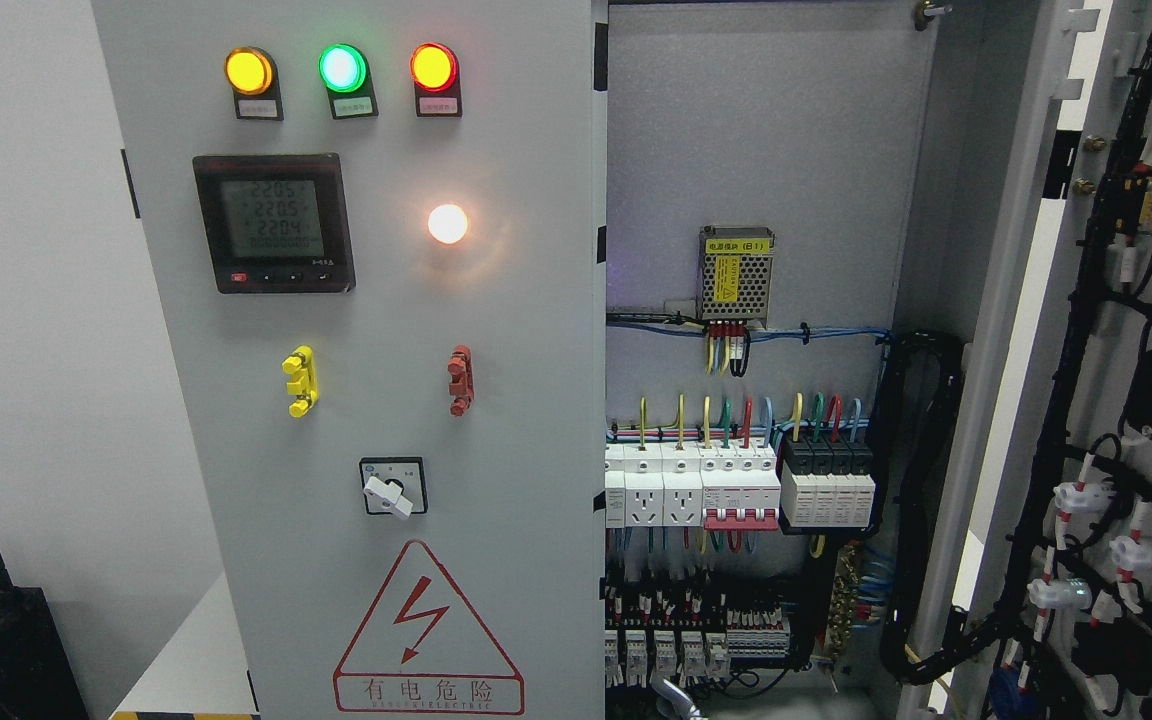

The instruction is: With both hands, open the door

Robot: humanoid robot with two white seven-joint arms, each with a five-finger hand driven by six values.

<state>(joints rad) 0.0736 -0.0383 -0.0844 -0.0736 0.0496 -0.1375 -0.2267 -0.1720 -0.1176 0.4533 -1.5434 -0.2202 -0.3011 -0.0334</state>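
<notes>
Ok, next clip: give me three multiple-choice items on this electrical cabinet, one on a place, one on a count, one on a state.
1. Where is the red-outlined triangular warning sign?
A. Low on the closed grey left door
B. Inside the cabinet, beside the breakers
C. On the wall left of the cabinet

2. How many round indicator lamps sit in the top row of that door?
A. Two
B. Three
C. Five

3. What state is the right door in?
A. Shut flush
B. Missing
C. Swung open, wiring side showing

Answers: 1 A, the sign sits at the bottom of the door under the white rotary switch. 2 B, one amber, one green and one orange-red lamp are lit. 3 C, the cabinet interior with its row of white breakers is exposed. The tip of one hand is in view.
</notes>
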